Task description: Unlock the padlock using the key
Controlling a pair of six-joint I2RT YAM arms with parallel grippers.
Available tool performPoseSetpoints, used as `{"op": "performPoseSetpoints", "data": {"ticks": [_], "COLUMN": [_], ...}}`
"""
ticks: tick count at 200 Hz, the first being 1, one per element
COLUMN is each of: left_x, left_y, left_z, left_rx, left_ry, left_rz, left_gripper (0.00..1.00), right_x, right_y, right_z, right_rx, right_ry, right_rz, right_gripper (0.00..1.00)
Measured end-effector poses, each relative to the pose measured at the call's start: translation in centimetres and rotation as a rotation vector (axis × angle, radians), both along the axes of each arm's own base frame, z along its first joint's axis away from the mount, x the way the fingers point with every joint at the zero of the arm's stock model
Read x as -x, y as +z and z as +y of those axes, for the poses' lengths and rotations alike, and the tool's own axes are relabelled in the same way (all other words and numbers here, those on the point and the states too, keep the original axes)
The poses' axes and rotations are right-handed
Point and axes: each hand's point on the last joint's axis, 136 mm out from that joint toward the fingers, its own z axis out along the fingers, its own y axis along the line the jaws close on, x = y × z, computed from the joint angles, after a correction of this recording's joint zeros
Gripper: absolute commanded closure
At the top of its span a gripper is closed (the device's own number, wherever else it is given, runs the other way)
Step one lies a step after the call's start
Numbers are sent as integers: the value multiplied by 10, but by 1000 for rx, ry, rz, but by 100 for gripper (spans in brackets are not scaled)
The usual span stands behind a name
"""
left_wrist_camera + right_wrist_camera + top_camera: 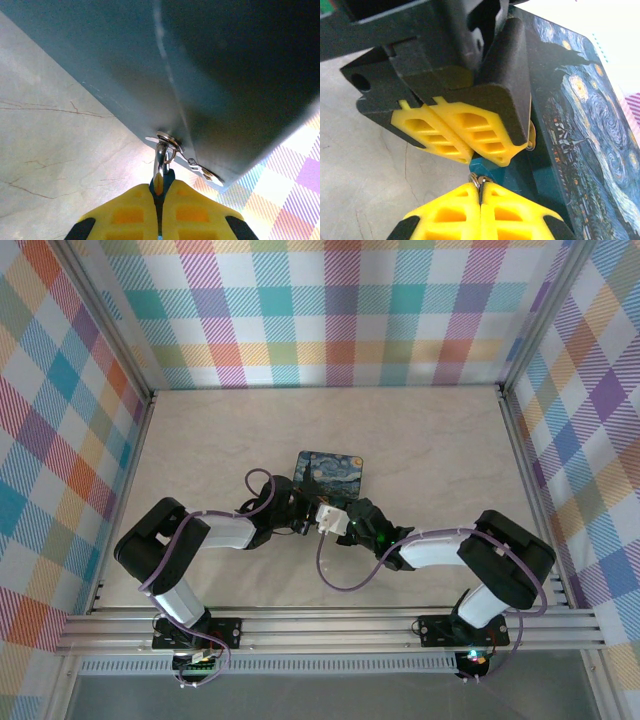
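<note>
Left gripper (161,189) clenched on padlock (162,180), blue body pinched between yellow fingertips, silvery shackle (160,152) poking out past them. Tin's metal clasp threaded at shackle top, small metal piece trailing off toward right, cannot tell if key. Padlock held above pale surface (55,150), right against near side of painted tin (580,125). Right gripper (480,189) clenched too, tips facing left gripper's tips, silvery metal bit (476,180) caught between them, too small to identify
</note>
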Motion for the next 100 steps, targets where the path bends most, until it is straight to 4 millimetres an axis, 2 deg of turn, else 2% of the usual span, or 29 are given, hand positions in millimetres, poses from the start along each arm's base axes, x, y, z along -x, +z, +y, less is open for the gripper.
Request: {"op": "performPoseSetpoints", "data": {"ticks": [100], "left_x": [-4], "left_y": [5], "left_z": [-1], "left_rx": [8], "left_ry": [7], "left_rz": [-9], "left_gripper": [100], "right_x": [-4], "right_y": [5], "right_z": [-1], "right_rx": [-259], "right_ry": [-232], "right_rz": [204], "right_gripper": [100]}}
